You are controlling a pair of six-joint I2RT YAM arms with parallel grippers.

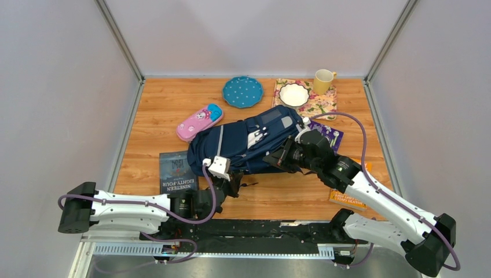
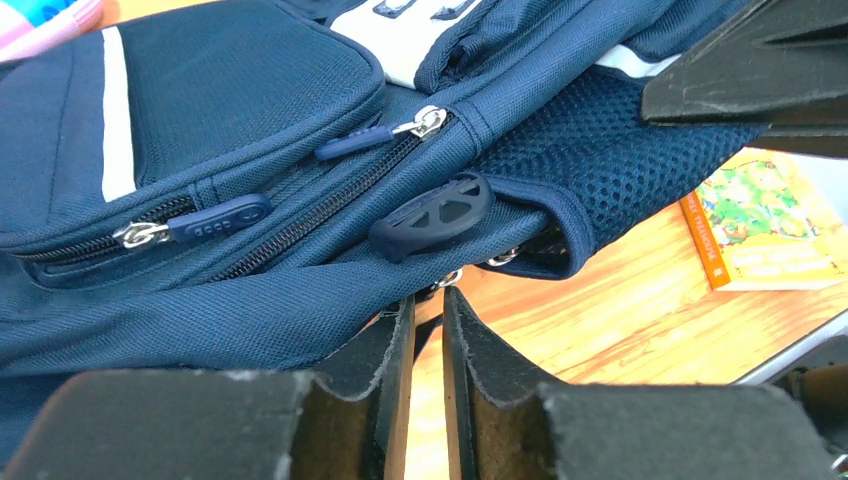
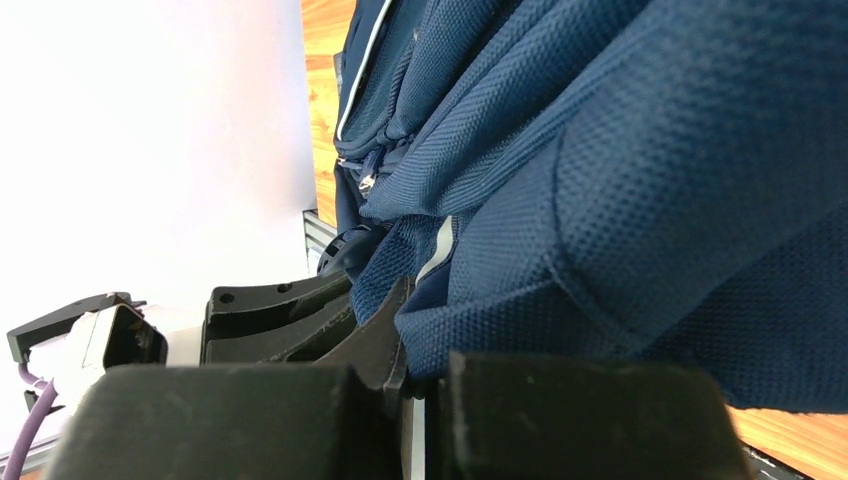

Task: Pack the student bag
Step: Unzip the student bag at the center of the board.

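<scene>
The student bag (image 1: 243, 142), a navy backpack with pale stripes and a white patch, lies on its side in the middle of the table. My left gripper (image 1: 230, 175) is at its near edge. In the left wrist view the jaws (image 2: 428, 298) stand almost shut on a thin dark zip pull by a metal ring (image 2: 447, 278), under the bag's zips. My right gripper (image 1: 279, 156) is at the bag's right side. In the right wrist view it (image 3: 425, 300) is shut on a fold of the bag's fabric (image 3: 600, 200), which hides one finger.
A pink pencil case (image 1: 199, 122) lies left of the bag, and a dark book (image 1: 176, 172) is at its near left. A blue plate (image 1: 243, 91), a white bowl (image 1: 294, 94) and a yellow mug (image 1: 323, 81) stand at the back. A purple book (image 1: 327, 134) and an orange book (image 1: 347, 200) lie to the right.
</scene>
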